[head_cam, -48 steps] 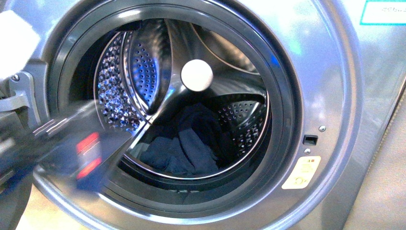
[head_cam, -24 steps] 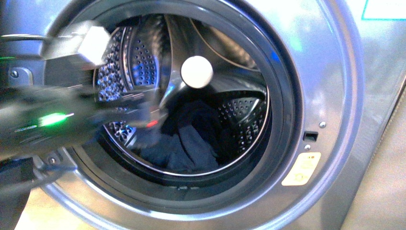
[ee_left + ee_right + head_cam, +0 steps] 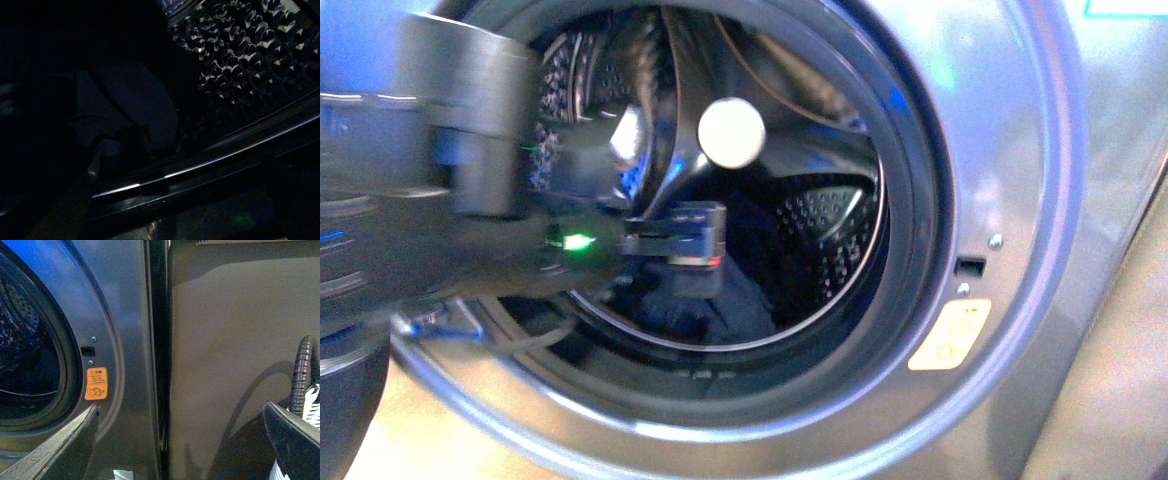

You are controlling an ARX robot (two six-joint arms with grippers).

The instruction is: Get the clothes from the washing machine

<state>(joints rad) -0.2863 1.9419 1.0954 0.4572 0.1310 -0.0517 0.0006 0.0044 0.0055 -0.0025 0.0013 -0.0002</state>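
Observation:
The grey washing machine (image 3: 1010, 150) fills the front view, its round porthole open onto the shiny perforated drum (image 3: 820, 215). Dark blue clothes (image 3: 740, 300) lie at the bottom of the drum. My left arm reaches in from the left, blurred. Its gripper (image 3: 708, 238) is open inside the porthole, just above the clothes and holding nothing. The left wrist view is very dim and shows the drum wall (image 3: 240, 65) and dark cloth (image 3: 135, 105). My right gripper (image 3: 180, 440) is open and empty outside the machine (image 3: 125, 340), beside its yellow-orange sticker (image 3: 97, 383).
A white round disc (image 3: 731, 132) sits at the drum's centre. The dark door rim (image 3: 910, 200) rings the opening. In the right wrist view a flat grey-brown panel (image 3: 240, 340) stands next to the machine, with a black ribbed hose (image 3: 301, 375) at the frame's edge.
My left arm has swung up and in from the lower left, and its gripper is now inside the porthole above the clothes. The clothes have not moved.

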